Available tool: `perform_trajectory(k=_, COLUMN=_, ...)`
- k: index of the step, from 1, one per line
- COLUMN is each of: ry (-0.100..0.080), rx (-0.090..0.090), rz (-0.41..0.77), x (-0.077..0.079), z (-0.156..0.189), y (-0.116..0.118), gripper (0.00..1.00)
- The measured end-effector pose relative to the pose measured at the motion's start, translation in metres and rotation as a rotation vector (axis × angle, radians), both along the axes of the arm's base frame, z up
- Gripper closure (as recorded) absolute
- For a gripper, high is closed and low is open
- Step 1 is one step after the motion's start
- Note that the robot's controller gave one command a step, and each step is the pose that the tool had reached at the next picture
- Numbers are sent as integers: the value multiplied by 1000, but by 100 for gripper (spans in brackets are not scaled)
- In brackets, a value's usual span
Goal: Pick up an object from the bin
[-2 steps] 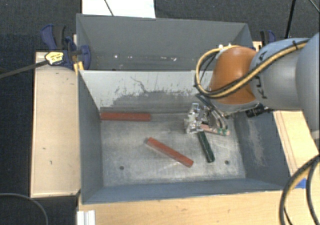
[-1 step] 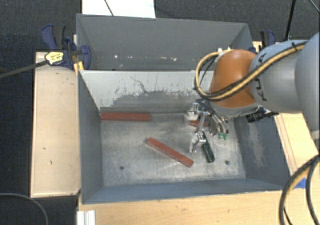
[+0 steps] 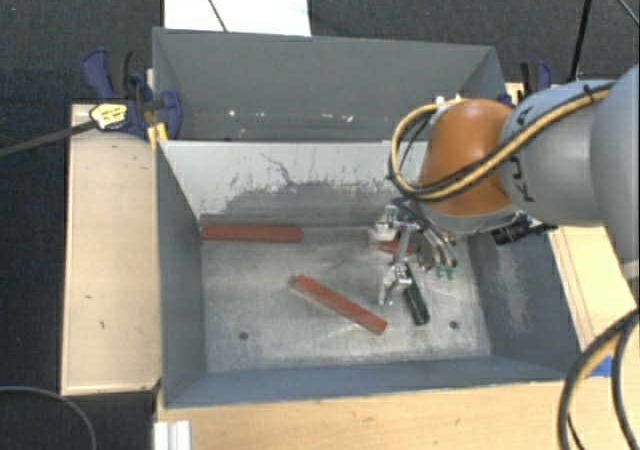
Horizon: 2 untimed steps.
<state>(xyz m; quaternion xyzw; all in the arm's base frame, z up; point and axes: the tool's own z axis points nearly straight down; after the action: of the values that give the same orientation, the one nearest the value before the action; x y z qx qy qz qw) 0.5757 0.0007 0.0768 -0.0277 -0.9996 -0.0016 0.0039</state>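
Observation:
My gripper (image 3: 399, 281) hangs low over the right half of the bin floor, under the orange wrist cover. Just left of its tip lies a long red-brown flat stick (image 3: 338, 304), slanting from upper left to lower right, its right end close to the gripper. A short dark green, pen-like thing (image 3: 417, 310) lies right below the gripper's tip; I cannot tell whether it touches the gripper. A small red piece (image 3: 386, 247) peeks out beside the gripper's upper part.
A second red-brown stick (image 3: 250, 233) lies flat along the foot of the bin's back wall at the left. The arm and its cables cover the bin's right rear corner.

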Motion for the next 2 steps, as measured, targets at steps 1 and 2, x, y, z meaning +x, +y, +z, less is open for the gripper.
perform_trajectory(k=1, ry=-8, rx=-4, rz=28, x=-53, z=22, y=38, gripper=0)
perform_trajectory(k=2, ry=-13, rx=0, rz=27, x=-78, z=15, y=51, gripper=0)
